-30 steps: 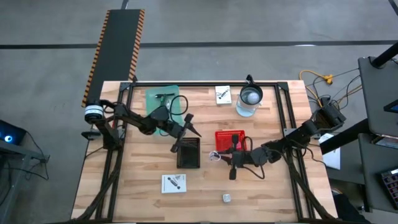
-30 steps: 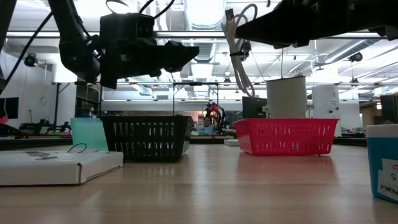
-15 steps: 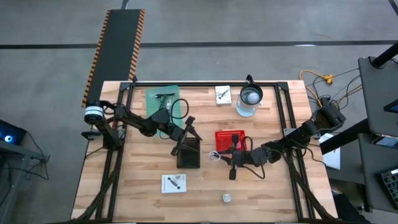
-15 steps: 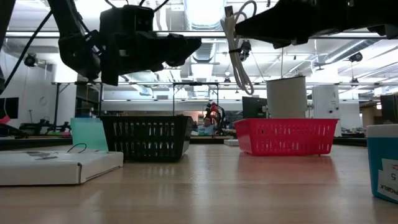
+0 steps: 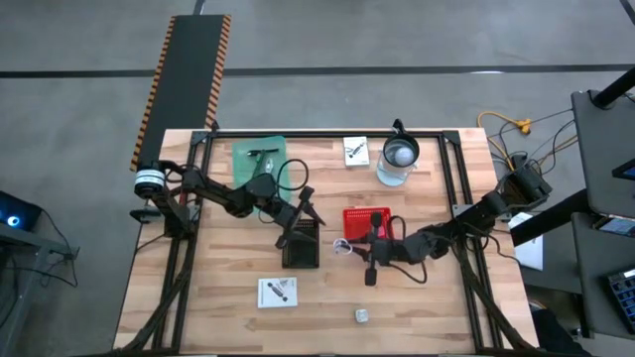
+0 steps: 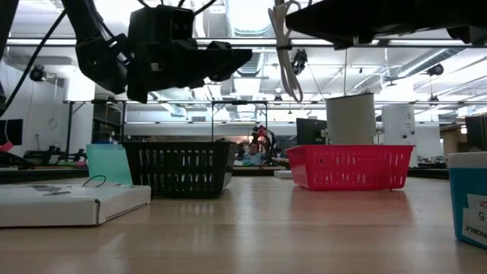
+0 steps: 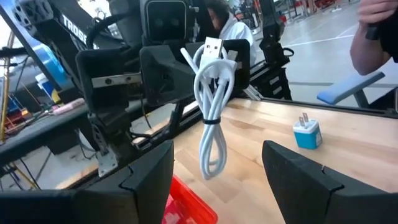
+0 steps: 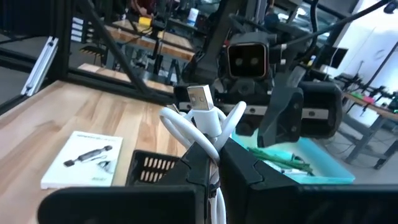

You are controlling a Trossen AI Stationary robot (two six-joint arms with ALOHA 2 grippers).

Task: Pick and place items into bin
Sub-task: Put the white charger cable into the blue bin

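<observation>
My right gripper [image 5: 349,248] is shut on a white cable bundle [image 7: 211,112] with a USB plug on top, held in the air between the red basket [image 5: 367,220] and the black basket [image 5: 301,244]. My left gripper [image 5: 306,202] is open. It hovers over the black basket's far end, level, and faces the bundle from the left with nothing between its fingers [image 7: 149,180]. Two white cards [image 5: 278,292] [image 5: 356,151] and a small blue-and-white plug adapter [image 7: 308,132] lie on the wooden table. My right gripper pinches the cable bundle between its two fingers just below the USB plug [image 8: 210,134]. The fingers reach in level from the table's right side. The bundle stands upright with the plug up, its tied loops [image 7: 211,155] hanging below the fingers, clear of table and baskets.
A clear jug with a dark handle [image 5: 400,157] stands at the far right. A green tray [image 5: 260,162] sits at the far left. A black frame rail [image 5: 327,134] runs along the table's far edge. A person's hand [image 7: 376,31] shows beyond the table.
</observation>
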